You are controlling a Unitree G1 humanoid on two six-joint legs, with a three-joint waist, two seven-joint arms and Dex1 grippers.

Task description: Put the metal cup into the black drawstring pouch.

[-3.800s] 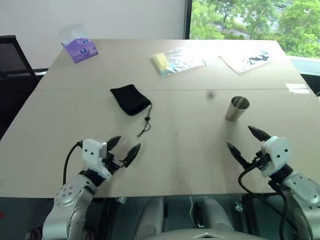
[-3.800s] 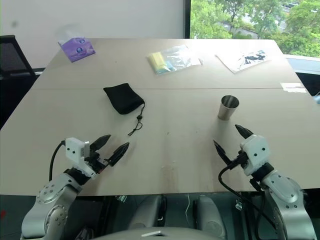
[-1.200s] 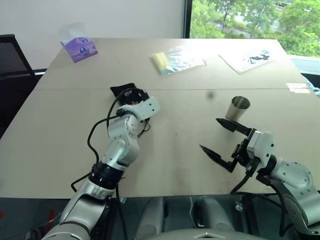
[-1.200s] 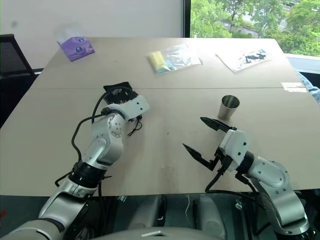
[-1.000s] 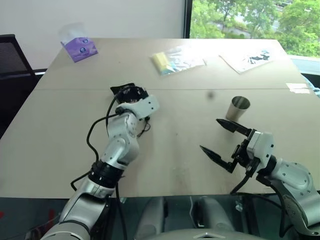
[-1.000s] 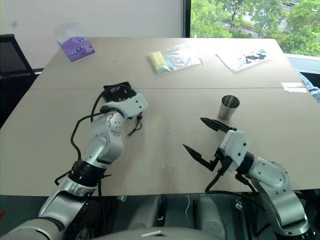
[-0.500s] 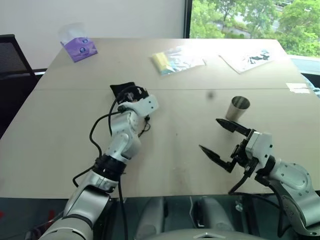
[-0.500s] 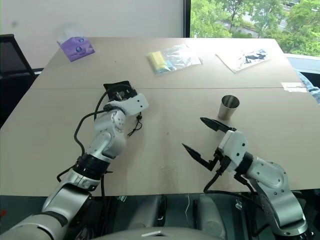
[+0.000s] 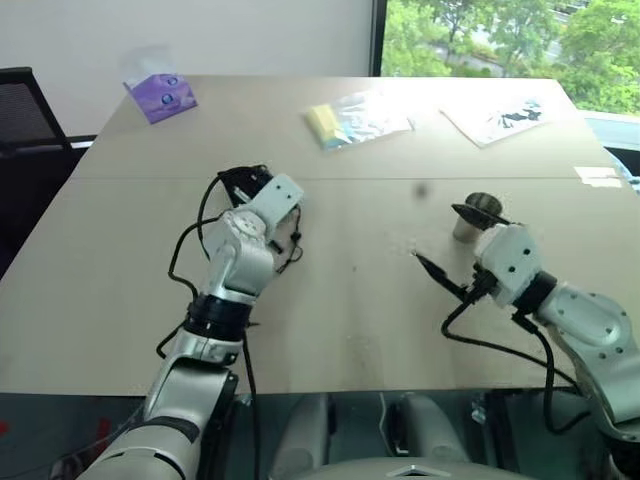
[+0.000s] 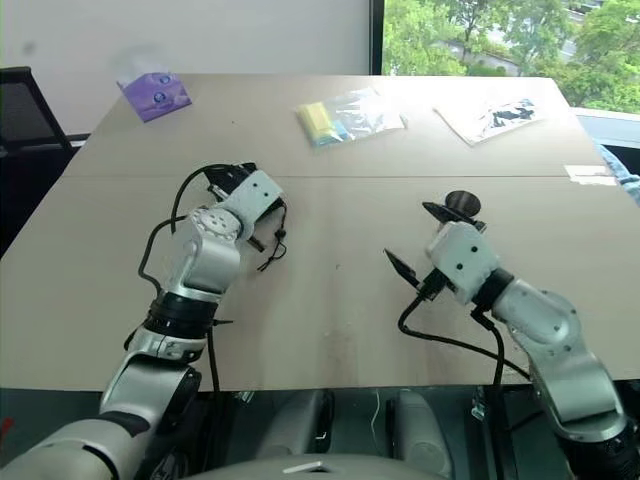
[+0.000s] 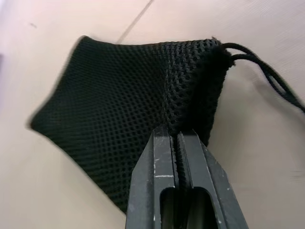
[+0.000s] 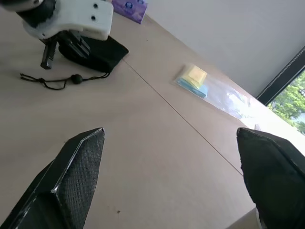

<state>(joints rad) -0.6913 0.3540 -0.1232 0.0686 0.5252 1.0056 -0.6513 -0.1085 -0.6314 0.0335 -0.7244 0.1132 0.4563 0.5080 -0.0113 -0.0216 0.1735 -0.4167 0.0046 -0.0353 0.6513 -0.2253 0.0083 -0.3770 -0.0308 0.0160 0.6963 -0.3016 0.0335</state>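
We see a wide beige counter [image 9: 350,300] by a white wall, with a window onto green trees at the far right. A purple tissue pack [image 9: 160,95] sits at the far left corner, a clear bag with a yellow block [image 9: 355,118] and a printed sheet [image 9: 500,118] farther along the far edge.

The pouch [image 11: 128,105] lies on the left half of the counter, mostly hidden behind our left arm in the head views; a black corner [image 9: 240,180] peeks out past the wrist. Up close it is coarse black mesh, slumped flat, its cord [image 11: 267,71] trailing off the gathered mouth. The left claw [image 11: 177,143] is pressed together, pinching a fold of the mesh near the mouth.

The cup [image 9: 478,212] stands upright on the right half, well apart from the pouch, shiny steel, partly covered by the right claw [image 9: 450,245]. That claw is spread wide, one finger by the cup's rim; we cannot tell whether it touches.
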